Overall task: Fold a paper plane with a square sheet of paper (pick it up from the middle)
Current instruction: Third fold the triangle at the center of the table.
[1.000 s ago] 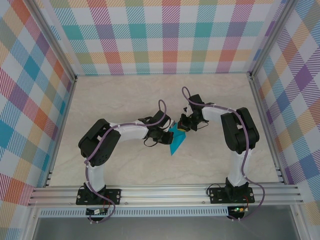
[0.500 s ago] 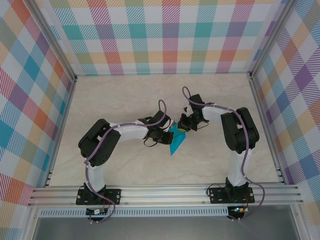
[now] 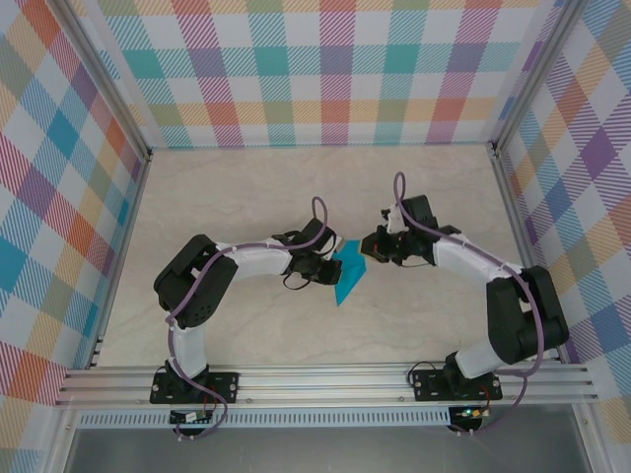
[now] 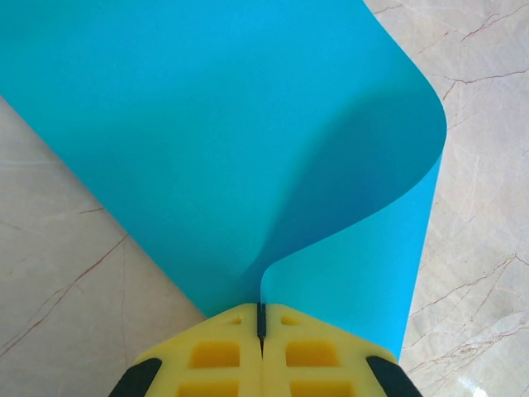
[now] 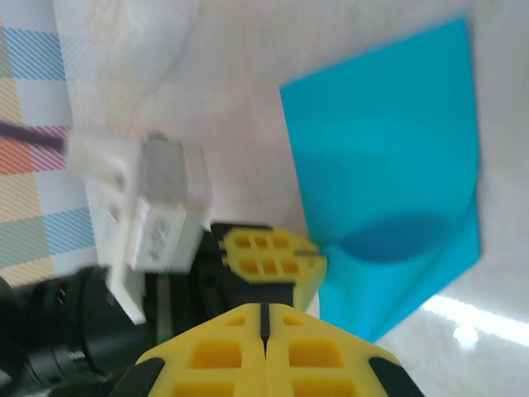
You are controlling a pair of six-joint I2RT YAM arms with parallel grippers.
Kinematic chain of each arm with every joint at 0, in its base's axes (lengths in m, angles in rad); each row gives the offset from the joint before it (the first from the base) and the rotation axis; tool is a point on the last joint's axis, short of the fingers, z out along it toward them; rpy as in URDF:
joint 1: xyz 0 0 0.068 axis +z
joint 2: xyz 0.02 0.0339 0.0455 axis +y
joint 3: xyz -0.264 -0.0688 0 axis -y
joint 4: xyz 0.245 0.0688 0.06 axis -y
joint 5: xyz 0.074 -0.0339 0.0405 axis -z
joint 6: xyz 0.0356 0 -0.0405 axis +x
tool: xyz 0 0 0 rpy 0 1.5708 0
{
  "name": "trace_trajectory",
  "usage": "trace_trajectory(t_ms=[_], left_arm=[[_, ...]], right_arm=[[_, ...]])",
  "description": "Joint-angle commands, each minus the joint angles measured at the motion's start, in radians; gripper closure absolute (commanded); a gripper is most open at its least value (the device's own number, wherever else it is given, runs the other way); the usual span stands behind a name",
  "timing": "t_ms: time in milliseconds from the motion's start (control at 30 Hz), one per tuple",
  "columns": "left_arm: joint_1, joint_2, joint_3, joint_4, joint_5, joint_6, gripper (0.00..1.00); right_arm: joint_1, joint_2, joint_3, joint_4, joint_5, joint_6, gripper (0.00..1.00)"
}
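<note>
Paper, thin and blue, down on the table about midway between the two arms, one part curled up and over the rest in a soft loop, not yet pressed into a crease. Pinched at its near edge by the left gripper, yellow fingers closed tight on the sheet at the foot of the curl. Just beside the far right side of the sheet and seemingly clear of it: right gripper, fingers closed together on nothing.

Step in hand, by the look of it: turning that loose curl into a clean fold. To do it well:

- Hold the left pinch firm, against any sliding of the sheet.
- Line up the free edge with the edge beneath before any pressing.
- Bring the closed right fingers down flat onto the rounded bend, then sweep along it from the pinched end outward, lightly and slowly.
- Avoid sideways pushes: thin paper on a smooth stone-look top, likely to skid or buckle.
- Mind the left fingers, very near in the right wrist view.
- Let go only after a flat, sharp crease.
</note>
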Motion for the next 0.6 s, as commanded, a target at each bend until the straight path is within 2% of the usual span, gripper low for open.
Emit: trace_trajectory(t_ms=[0, 267, 567], left_arm=[[0.002, 0.024, -0.026, -0.044, -0.033, 0.016, 1.0], [0.002, 0.024, -0.022, -0.048, -0.031, 0.015, 1.0], [0.003, 0.033, -0.017, -0.049, -0.028, 0.014, 1.0]], right_arm=[[0.066, -0.01, -0.135, 0.166, -0.055, 0.133, 1.0], [0.2, 0.036, -0.265, 0.352, -0.031, 0.242, 1.0], [0.225, 0.129, -0.269, 0.43, -0.04, 0.255, 1.0]])
